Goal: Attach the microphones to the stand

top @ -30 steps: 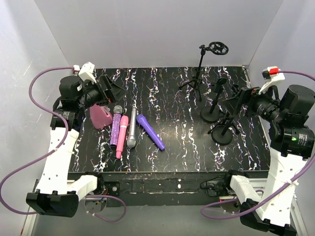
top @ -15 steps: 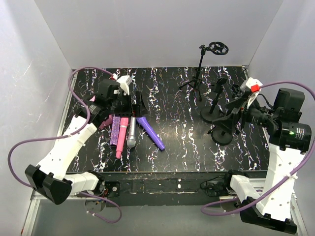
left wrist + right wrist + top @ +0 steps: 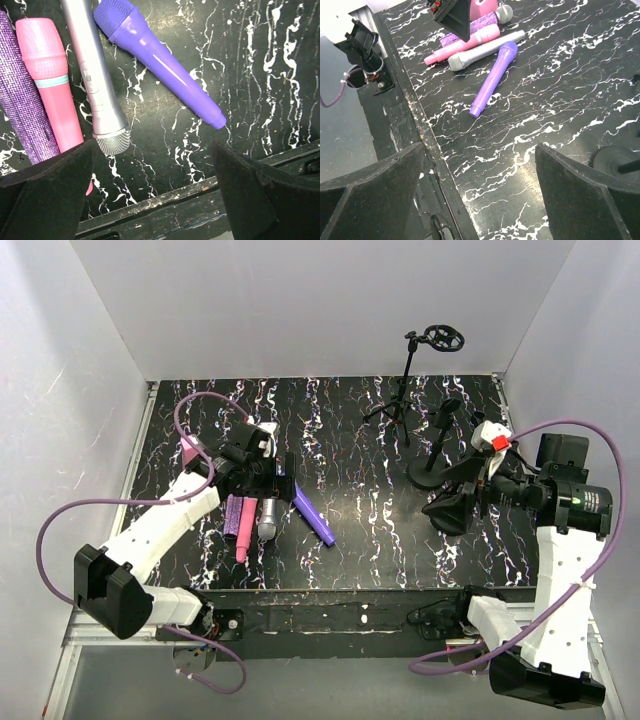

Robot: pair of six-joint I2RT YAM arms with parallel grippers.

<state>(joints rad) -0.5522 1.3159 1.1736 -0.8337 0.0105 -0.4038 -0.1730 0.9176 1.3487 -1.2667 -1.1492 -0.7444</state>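
Black marble-patterned table top (image 3: 380, 490), white veining, white walls on three sides.

Item 1: my left gripper (image 3: 152, 150). Jaws spread wide, nothing between them. It hangs over the row of microphones, on the left half of the table.

Item 2: my right gripper (image 3: 480, 150). Jaws likewise spread wide, holding nothing. It hangs at the right side, over the nearer round-based black stand (image 3: 450, 515).

Item 3: four microphones, all lying flat on the table. None sits in a stand.
- glittery pink-purple stick microphone (image 3: 22, 115), leftmost, touching the next.
- plain pink plastic microphone (image 3: 55, 95), head pointing away from the near edge.
- silver-grey metal microphone (image 3: 95, 75), just beside the pink one, mesh head toward the near edge.
- plain purple plastic microphone (image 3: 160, 65), rightmost. Its head is near the silver barrel and its tail slants away toward the near edge.

Item 4: stands, well apart from the microphones.
- second round-based black stand (image 3: 432, 455), just behind the first.
- tall black tripod stand with ring clip (image 3: 405, 380), at the back.
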